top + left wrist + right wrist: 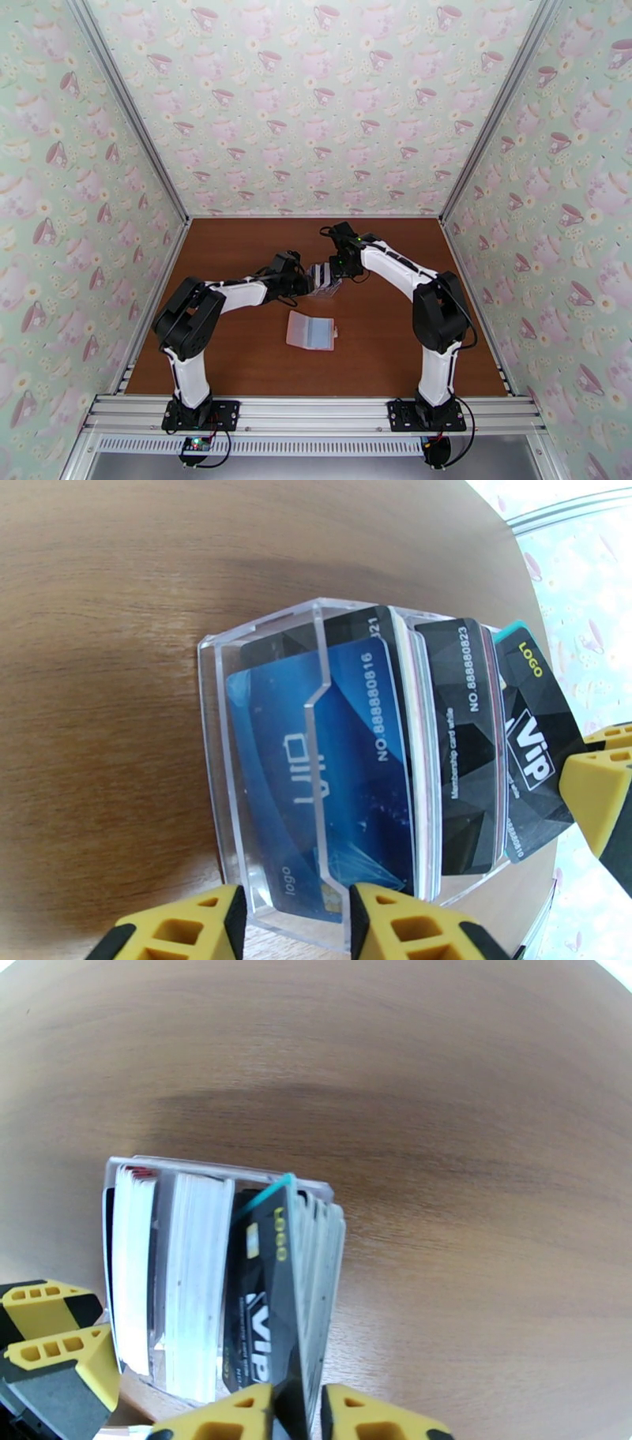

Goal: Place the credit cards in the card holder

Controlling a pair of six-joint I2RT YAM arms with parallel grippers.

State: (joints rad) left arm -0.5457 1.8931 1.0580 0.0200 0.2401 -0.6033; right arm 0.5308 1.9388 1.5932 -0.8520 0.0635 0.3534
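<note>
Nearest the arm bases, the card holder (312, 331) lay open and flat on the brown surface (237, 355). Its clear sleeves faced up, and it sat between the two arms, touching neither.

Beyond it, near the middle of the surface, stood the clear rack (322, 279). The left arm (237, 296) reached it from one side and the right arm (395, 270) from the other. The left jaws were clamped on the rack's edge, with its outermost pocket between their yellow fingers (182, 930).

The credit cards (466, 740) stood on edge in the rack's slots. A blue card (276, 756) sat in that outermost pocket, with black ones behind it. A black VIP card (261, 1315) leaned out of the far slot, tilted away from the rest.

The right jaws stood narrowly apart with that card's end between their pads (371, 1422). I could not tell whether they pressed it.

Farthest back rose the wall (316, 103), papered with teacups.
</note>
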